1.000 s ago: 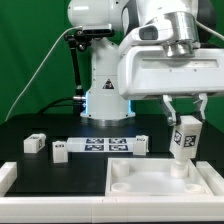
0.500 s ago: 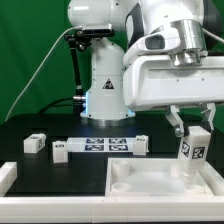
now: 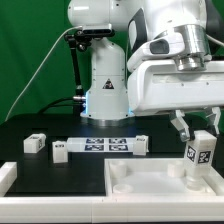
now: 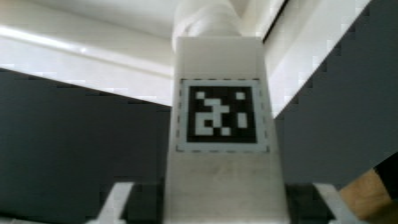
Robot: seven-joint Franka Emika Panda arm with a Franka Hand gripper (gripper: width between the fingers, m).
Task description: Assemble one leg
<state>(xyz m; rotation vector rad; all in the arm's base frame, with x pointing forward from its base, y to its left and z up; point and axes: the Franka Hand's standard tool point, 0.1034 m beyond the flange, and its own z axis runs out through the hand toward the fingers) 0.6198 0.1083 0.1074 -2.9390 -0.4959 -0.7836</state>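
Note:
My gripper [image 3: 201, 131] is shut on the leg [image 3: 201, 155], a small white block with a black-and-white tag. It holds the leg upright over the near right corner of the large white square panel [image 3: 140, 183], with the leg's lower end at or just above the corner socket. In the wrist view the leg [image 4: 222, 70] fills the middle with its tag facing the camera. It sits between my fingers [image 4: 121, 203], midway at the gripper [image 4: 222, 208]. Whether the leg touches the panel is hidden.
Three more small white tagged blocks lie on the black table: one [image 3: 35, 143] at the exterior view's left, one [image 3: 60, 150] beside it, and one [image 3: 141, 144] near the middle. The marker board [image 3: 108, 146] lies between them. The robot base [image 3: 105, 95] stands behind.
My gripper has carried the leg toward the exterior view's right and a little lower, to over the panel's near right corner.

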